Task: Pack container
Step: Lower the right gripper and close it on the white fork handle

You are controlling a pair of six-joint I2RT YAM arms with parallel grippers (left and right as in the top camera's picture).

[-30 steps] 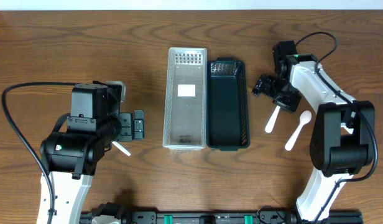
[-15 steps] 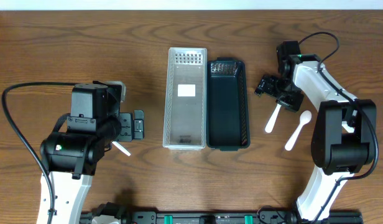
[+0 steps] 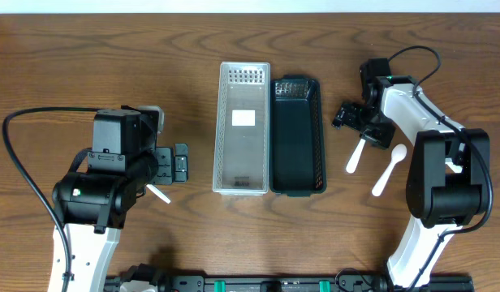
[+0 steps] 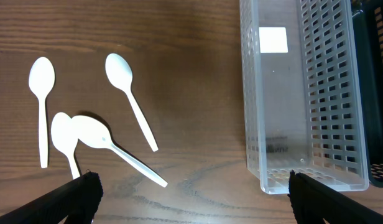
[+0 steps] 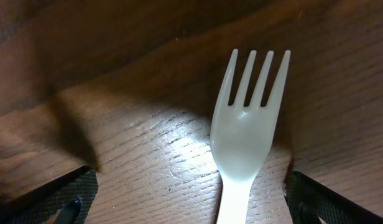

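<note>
Right gripper point(image 5: 191, 200) hangs wide open, 1 finger either side of the white fork point(image 5: 246, 127), tines at 12 o'clock (nothing pinched). Out at 9 o'clock on the overhead: dark basket point(image 3: 297, 138), then clear basket point(image 3: 242, 154). Left gripper point(image 4: 191, 199) gapes too, above 4 spoons point(image 4: 120, 67).
</note>
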